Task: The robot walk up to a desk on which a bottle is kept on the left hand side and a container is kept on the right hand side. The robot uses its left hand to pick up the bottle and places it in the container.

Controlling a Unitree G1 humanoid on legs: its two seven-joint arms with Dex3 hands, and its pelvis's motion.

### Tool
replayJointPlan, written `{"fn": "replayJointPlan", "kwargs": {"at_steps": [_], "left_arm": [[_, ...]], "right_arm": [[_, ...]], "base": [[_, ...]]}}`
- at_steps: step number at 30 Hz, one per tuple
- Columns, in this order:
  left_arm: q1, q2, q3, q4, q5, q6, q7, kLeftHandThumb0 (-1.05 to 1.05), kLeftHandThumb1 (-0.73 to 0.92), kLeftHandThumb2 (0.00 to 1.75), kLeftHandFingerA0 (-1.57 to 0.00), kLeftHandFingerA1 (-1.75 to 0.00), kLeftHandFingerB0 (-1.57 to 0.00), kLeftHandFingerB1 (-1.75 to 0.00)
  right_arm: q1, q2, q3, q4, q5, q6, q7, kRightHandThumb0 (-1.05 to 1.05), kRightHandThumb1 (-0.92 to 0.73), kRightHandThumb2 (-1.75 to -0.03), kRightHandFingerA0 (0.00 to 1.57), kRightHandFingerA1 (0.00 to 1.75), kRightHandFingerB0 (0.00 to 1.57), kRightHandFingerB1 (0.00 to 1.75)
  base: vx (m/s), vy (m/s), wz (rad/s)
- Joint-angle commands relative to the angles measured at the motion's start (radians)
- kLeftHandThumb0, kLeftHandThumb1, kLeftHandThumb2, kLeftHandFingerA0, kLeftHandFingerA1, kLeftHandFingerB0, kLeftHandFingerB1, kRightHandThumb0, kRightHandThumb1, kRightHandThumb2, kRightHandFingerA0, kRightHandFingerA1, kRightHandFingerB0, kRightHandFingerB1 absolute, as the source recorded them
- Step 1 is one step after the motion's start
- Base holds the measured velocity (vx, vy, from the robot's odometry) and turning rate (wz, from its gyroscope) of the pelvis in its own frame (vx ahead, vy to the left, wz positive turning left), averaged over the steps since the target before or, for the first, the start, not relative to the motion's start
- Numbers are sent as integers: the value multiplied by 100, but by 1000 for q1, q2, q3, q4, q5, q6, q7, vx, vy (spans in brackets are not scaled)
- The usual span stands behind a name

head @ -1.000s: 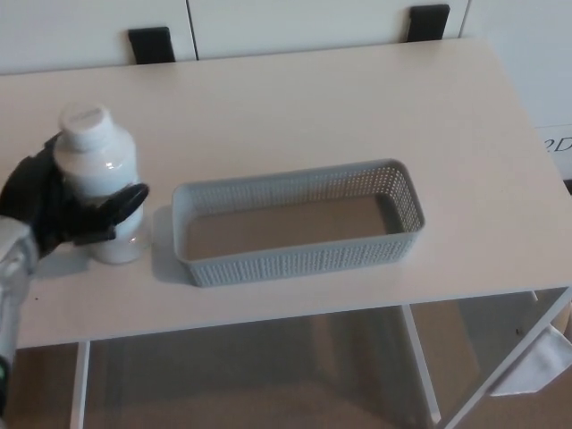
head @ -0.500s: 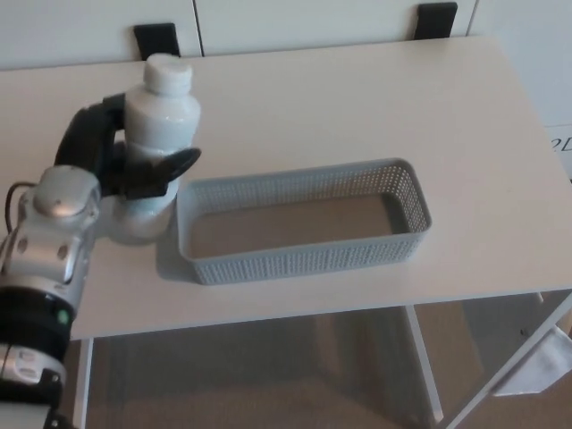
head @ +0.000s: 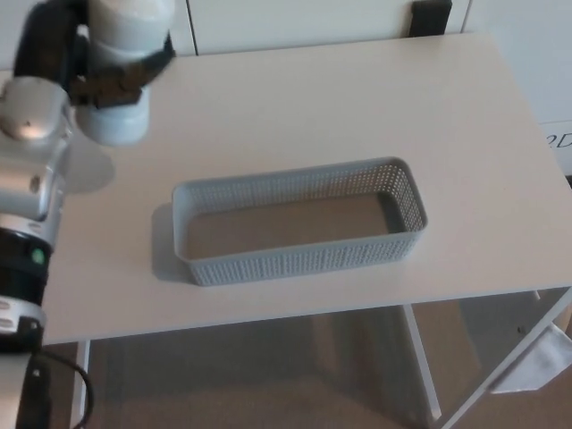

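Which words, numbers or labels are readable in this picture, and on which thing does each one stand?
"2D", uncertain: dark marks cut off at the right edge, on a white surface beyond the desk; the rest is out of frame.
Bottle, held in the left hand: no label or text visible.
Basket: no text.

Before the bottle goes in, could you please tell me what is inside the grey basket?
The grey basket holds nothing: its bare floor shows through. Its near wall covers a thin strip of floor. The left hand holds the white bottle off to its left.
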Motion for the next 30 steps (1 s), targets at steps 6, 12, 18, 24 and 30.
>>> {"fn": "replayJointPlan", "kwargs": {"at_steps": [6, 12, 18, 24, 30], "left_arm": [[-17, -84, -7, -268, -25, 18, -7, -14, 76, 76, -113, -123, -78, -109], [36, -184, -109, -399, 11, 73, -22, -11, 80, 68, -107, -131, -79, -104], [69, -235, -194, -415, 34, 106, -43, -15, 81, 68, -116, -111, -77, -103], [95, -236, -234, -397, 45, 85, -75, -15, 79, 72, -119, -114, -79, -104], [124, -227, -224, -361, 23, 47, -116, -13, 83, 70, -112, -129, -73, -105]], "right_arm": [[18, -9, 26, -49, -27, -19, -34, -64, -36, -53, 42, 44, 33, 33], [1, -12, 24, -32, -13, -14, -9, -61, -37, -53, 41, 47, 31, 34], [-18, -8, 21, -34, -5, 14, -28, -59, -36, -52, 38, 44, 31, 34], [-17, 2, 18, -66, 2, 47, -54, -57, -37, -52, 44, 48, 33, 36], [-6, 2, 25, -90, -5, 54, -52, -60, -38, -52, 38, 46, 27, 34]], "base": [[0, 0, 0], [0, 0, 0], [0, 0, 0], [0, 0, 0], [0, 0, 0]]}}
